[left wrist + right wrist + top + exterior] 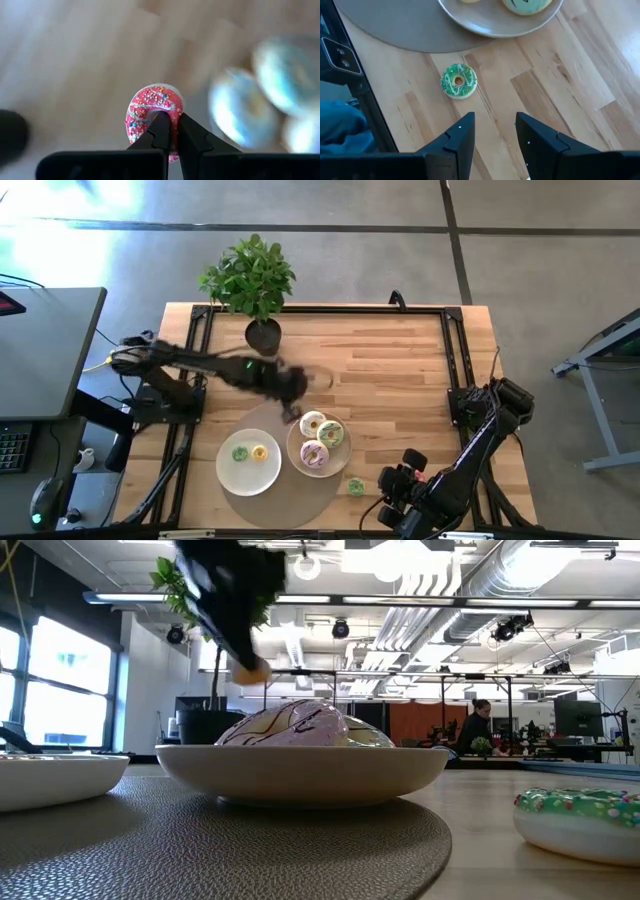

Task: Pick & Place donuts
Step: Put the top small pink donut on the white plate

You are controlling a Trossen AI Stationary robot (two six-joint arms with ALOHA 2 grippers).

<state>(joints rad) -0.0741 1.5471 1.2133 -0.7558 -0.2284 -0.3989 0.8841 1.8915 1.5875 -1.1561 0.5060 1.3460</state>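
The left gripper point(293, 402) hangs over the middle of the wooden table point(400, 370), just beyond the far rim of the right-hand white plate point(296, 456), with its jaws clamped on a tiny red-pink donut point(152, 112) speckled with sprinkles, held on edge between the 2 fingertips point(161, 131). In that plate lie 3 larger donuts: a cream-iced one point(312, 423), a green-iced one point(331, 433) and a lilac-iced one point(314, 454), touching one another. The left-hand white plate point(227, 470) holds 2 tiny donuts, a green one point(240, 453) and a yellow one point(260, 452), side by side. Both plates sit on a round grey mat point(272, 505) at the table's near edge. Another small green donut point(459, 81) with white drizzle lies on bare wood just off the mat, near the middle of the near edge. The right gripper point(494, 131) waits near the middle of that edge, jaws apart and empty, close to this green donut. A potted plant point(251, 283) stands at the far edge.
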